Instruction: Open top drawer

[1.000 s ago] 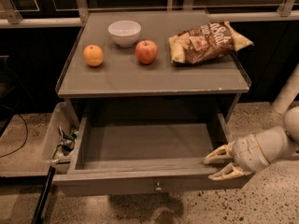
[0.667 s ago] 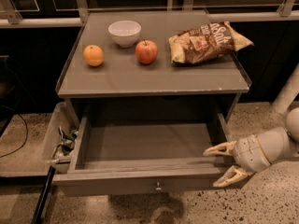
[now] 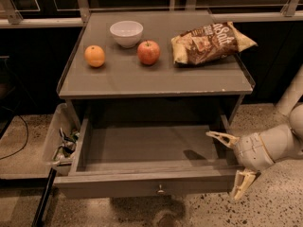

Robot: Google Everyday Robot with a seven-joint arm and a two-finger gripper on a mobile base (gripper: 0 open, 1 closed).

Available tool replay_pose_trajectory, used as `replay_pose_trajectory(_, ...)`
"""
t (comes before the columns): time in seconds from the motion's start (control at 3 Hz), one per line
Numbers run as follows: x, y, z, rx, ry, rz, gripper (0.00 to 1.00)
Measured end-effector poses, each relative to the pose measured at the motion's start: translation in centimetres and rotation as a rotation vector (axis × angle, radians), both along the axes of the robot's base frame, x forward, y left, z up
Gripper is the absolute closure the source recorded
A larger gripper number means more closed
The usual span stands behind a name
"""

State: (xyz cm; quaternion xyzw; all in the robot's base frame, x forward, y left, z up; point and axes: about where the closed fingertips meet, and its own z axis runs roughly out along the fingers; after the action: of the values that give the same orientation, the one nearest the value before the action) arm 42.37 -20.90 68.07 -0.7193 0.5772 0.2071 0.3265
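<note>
The top drawer [image 3: 151,186] is a wide grey drawer with a small round metal knob [image 3: 161,189] at the centre of its front. It stands pulled far out from under the grey cabinet top, and its inside is bare. My gripper [image 3: 230,166] is at the drawer's right front corner, at the end of a pale arm that comes in from the right. Its two tan fingers [image 3: 220,137] are spread wide apart, one over the drawer's right side and one below the front corner. It holds nothing.
On the cabinet top [image 3: 156,77] lie an orange [image 3: 94,56], a white bowl [image 3: 126,33], a red apple [image 3: 148,52] and a brown chip bag [image 3: 208,42]. A bin with clutter [image 3: 61,143] stands left of the drawer. The floor is speckled.
The gripper's fingers have spread apart from the drawer's right front corner, and the gripper has risen slightly. The drawer has stayed pulled out.
</note>
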Motion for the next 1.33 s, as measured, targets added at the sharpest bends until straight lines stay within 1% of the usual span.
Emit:
replay_pose_trajectory(0.33, 0.1, 0.1, 0.3, 0.000, -0.004, 0.003, 0.00)
replay_pose_trajectory(0.67, 1.8, 0.5, 5.7, -0.028, -0.094, 0.021, 0.00)
replay_pose_trajectory(1.0, 3.8, 0.2, 13.2, -0.070, -0.207, 0.013, 0.00)
replay_pose_trajectory(1.33, 5.8, 0.0, 18.8, -0.144, -0.294, -0.017, 0.00)
